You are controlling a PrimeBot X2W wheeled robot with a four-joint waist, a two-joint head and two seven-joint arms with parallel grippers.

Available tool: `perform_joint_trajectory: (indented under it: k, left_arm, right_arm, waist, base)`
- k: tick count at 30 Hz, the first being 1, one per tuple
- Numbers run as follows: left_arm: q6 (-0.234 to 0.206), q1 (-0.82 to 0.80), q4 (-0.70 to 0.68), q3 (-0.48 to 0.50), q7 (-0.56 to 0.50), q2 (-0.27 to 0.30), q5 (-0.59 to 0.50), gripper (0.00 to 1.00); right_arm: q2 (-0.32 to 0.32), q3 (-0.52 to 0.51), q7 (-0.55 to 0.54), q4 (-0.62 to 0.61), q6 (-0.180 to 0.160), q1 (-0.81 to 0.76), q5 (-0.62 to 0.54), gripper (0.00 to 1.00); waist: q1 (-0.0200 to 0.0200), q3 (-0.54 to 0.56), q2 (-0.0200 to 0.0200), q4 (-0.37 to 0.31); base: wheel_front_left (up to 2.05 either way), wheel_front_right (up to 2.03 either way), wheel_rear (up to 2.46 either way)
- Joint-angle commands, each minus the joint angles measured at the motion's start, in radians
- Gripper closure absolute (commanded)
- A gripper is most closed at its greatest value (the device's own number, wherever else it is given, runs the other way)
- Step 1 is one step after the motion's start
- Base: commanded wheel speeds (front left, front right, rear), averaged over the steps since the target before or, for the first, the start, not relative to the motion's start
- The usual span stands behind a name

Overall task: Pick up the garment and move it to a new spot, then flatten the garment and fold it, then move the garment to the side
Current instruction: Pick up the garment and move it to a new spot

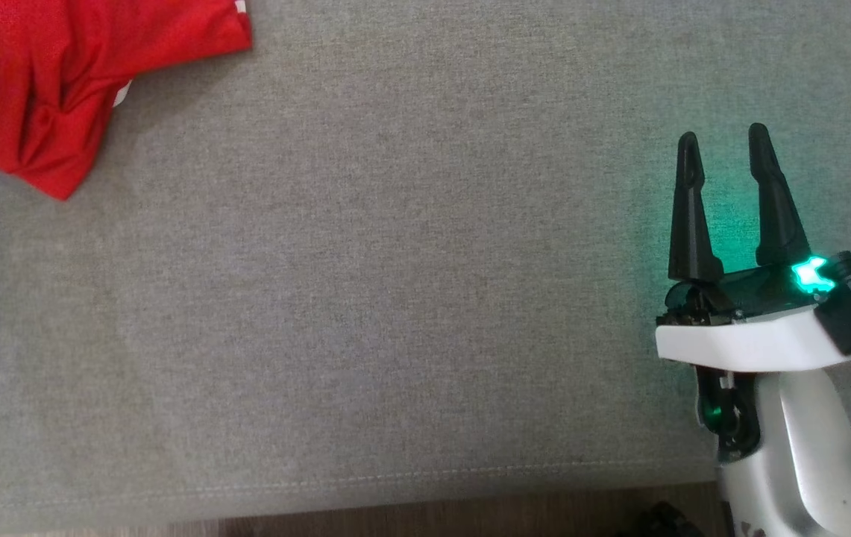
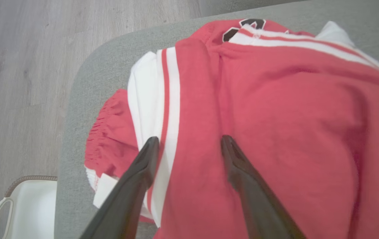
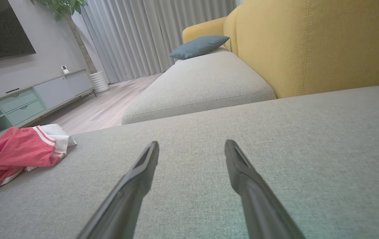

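Note:
The garment [image 1: 60, 82] is red with white stripes and lies crumpled at the far left corner of the grey cushion [image 1: 395, 298]. In the left wrist view my left gripper [image 2: 189, 142] hovers open just above the garment [image 2: 275, 132], fingers spread over the red cloth beside a white stripe, with nothing clamped between them. My right gripper [image 1: 723, 153] stands open over bare cushion at the right, far from the garment. The right wrist view looks along its open fingers [image 3: 192, 146] across the cushion, with the garment [image 3: 16, 156] at the far left.
The cushion's front edge [image 1: 395, 485] runs along the bottom, wooden floor [image 2: 16, 66] beyond it. A white basket [image 2: 26, 205] sits on the floor by the cushion corner. A yellow sofa back [image 3: 309, 43], a teal pillow [image 3: 199, 46] and a TV cabinet [image 3: 26, 99] lie beyond.

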State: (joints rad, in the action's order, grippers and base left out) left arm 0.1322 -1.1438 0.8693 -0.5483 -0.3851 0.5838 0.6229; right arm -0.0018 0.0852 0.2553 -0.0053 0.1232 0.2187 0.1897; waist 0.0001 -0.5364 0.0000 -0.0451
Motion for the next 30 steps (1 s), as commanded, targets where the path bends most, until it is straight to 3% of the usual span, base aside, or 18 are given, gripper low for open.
perform_joint_trajectory:
  k: [1,3,14,25,30]
  left_arm:
    - [-0.002,-0.049,-0.012,0.02,0.004,0.064,0.011,0.0]
    - [-0.002,-0.054,-0.002,-0.001,0.007,0.062,0.023,1.0]
    - [-0.002,-0.117,0.004,-0.059,0.145,0.056,0.087,1.0]
    - [-0.002,-0.182,-0.041,-0.089,0.309,0.031,0.111,1.0]
    - [-0.002,-0.199,-0.105,-0.076,0.4,-0.009,0.122,1.0]
  right_arm:
    - [0.002,0.024,0.006,-0.036,0.008,0.01,0.006,0.0]
    - [0.002,0.023,0.006,-0.035,0.008,0.01,0.006,0.0]
    - [0.002,0.021,0.006,-0.016,0.008,0.008,0.014,0.0]
    - [0.002,0.025,0.006,0.021,0.008,-0.018,0.03,0.0]
    - [0.002,0.02,0.006,0.038,0.008,-0.042,0.045,0.0]
  waist:
    - [-0.0001,-0.002,0.0,0.0]
    - [-0.0001,-0.004,0.0,0.002]
    - [-0.0001,0.047,0.0,0.034]
    - [-0.0001,0.186,0.0,0.083]
    - [-0.0001,0.274,0.0,0.098]
  base:
    - [0.0,0.0,0.0]
    - [0.0,0.0,0.0]
    - [0.0,0.0,0.0]
    - [0.0,0.0,0.0]
    - [0.0,0.0,0.0]
